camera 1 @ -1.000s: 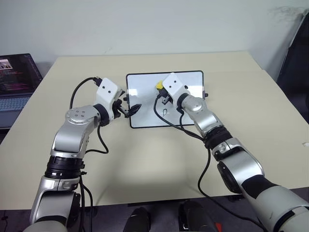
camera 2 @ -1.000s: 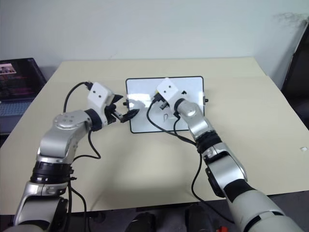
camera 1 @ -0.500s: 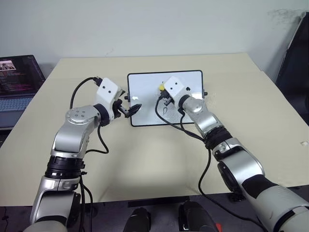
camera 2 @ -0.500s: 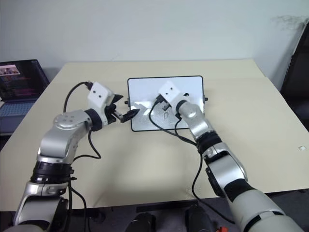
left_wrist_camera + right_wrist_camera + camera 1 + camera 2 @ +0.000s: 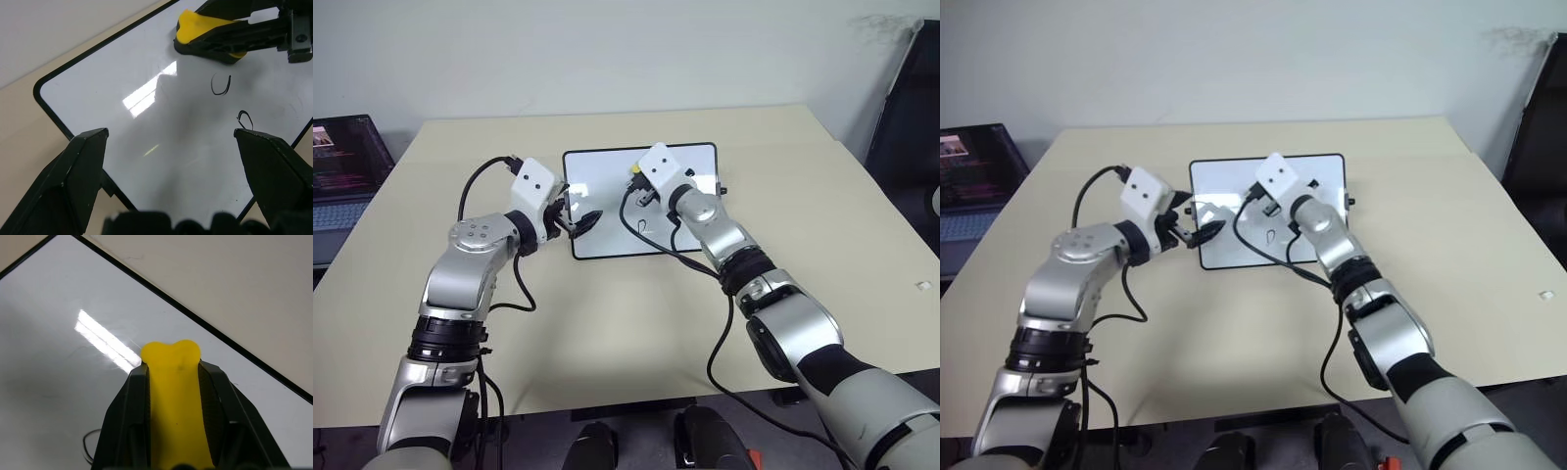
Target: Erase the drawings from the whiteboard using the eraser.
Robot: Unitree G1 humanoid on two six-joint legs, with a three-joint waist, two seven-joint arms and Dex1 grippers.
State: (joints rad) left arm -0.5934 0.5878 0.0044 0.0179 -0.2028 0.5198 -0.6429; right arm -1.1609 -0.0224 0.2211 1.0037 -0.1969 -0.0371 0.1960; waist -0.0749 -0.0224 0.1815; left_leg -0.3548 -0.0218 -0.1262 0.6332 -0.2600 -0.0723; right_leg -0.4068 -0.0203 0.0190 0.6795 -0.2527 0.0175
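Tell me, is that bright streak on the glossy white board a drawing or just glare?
Glare: in the left wrist view a ceiling-light reflection streaks the glossy black-framed whiteboard; the right wrist view shows one beside the yellow eraser; real black marks are thin and dark.

An evenly lit scene is shown under bright overhead light, with a white streak of glare reflected on the glossy whiteboard (image 5: pixel 146 147), soft shadows cast on the table (image 5: pixel 607 323), and the nearest fingers (image 5: pixel 63 186) rendered slightly blurred.
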